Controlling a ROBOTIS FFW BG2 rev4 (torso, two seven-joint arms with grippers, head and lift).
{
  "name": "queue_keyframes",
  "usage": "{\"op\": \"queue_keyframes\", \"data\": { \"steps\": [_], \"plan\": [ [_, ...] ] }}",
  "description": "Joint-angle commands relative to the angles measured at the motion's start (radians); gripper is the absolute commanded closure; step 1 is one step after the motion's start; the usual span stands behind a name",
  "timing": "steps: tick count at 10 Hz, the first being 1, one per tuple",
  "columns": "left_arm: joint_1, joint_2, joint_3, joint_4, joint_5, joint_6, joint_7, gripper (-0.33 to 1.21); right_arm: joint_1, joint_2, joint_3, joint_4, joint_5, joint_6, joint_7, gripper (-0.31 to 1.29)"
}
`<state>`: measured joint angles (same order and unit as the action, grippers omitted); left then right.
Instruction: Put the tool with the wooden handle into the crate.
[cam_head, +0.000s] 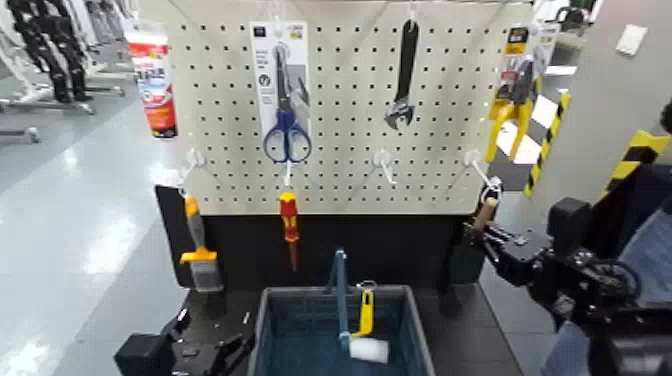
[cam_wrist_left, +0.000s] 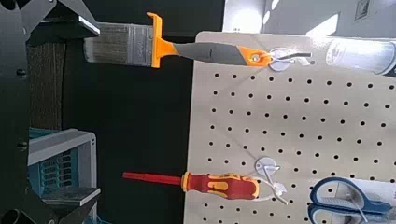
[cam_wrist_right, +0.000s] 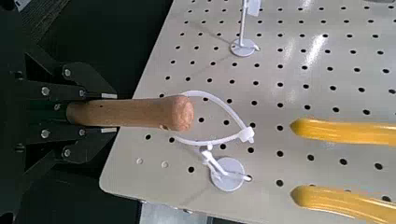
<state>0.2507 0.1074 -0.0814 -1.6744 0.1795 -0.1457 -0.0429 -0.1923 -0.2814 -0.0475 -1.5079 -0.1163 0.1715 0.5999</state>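
Note:
The tool with the wooden handle (cam_head: 486, 214) hangs at the pegboard's lower right corner, its dark head (cam_head: 465, 256) down. My right gripper (cam_head: 493, 240) is shut on the handle. In the right wrist view the handle (cam_wrist_right: 140, 113) sits between the black fingers (cam_wrist_right: 56, 90), and its pale loop (cam_wrist_right: 222, 117) reaches to a white hook (cam_wrist_right: 228, 174). The blue-grey crate (cam_head: 283, 330) stands low in the middle, below the board. My left gripper (cam_head: 215, 348) is open and parked low, left of the crate.
The pegboard (cam_head: 350, 110) holds blue scissors (cam_head: 287, 135), a black wrench (cam_head: 403, 75), yellow pliers (cam_head: 512, 95), a red screwdriver (cam_head: 289, 222) and an orange-grey brush (cam_head: 197, 250). A yellow-handled white mini roller (cam_head: 366, 335) lies in the crate.

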Motion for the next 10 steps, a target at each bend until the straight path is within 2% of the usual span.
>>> {"op": "queue_keyframes", "data": {
  "steps": [1, 2, 5, 7, 9, 10],
  "plan": [
    [0.001, 0.0, -0.001, 0.001, 0.0, 0.002, 0.0, 0.11, 0.056, 0.031, -0.023, -0.115, 0.027, 0.043, -0.008, 1.24],
    [-0.001, 0.0, -0.003, 0.001, 0.0, 0.002, 0.0, 0.11, 0.068, 0.039, -0.017, -0.156, 0.026, 0.066, -0.009, 1.24],
    [-0.002, 0.0, -0.004, 0.002, 0.0, 0.003, 0.0, 0.11, 0.063, 0.048, 0.046, -0.249, -0.005, 0.141, -0.017, 1.24],
    [-0.002, 0.0, -0.006, 0.002, 0.0, 0.003, 0.0, 0.11, 0.042, 0.051, 0.094, -0.218, -0.056, 0.132, -0.014, 1.24],
    [-0.004, 0.0, -0.008, 0.004, 0.002, 0.002, 0.0, 0.11, 0.02, 0.076, 0.141, -0.127, -0.115, 0.059, -0.022, 1.24],
    [-0.004, 0.0, -0.008, 0.005, 0.002, 0.0, 0.0, 0.11, 0.02, 0.094, 0.147, -0.084, -0.149, 0.023, -0.029, 1.24]
  ]
}}
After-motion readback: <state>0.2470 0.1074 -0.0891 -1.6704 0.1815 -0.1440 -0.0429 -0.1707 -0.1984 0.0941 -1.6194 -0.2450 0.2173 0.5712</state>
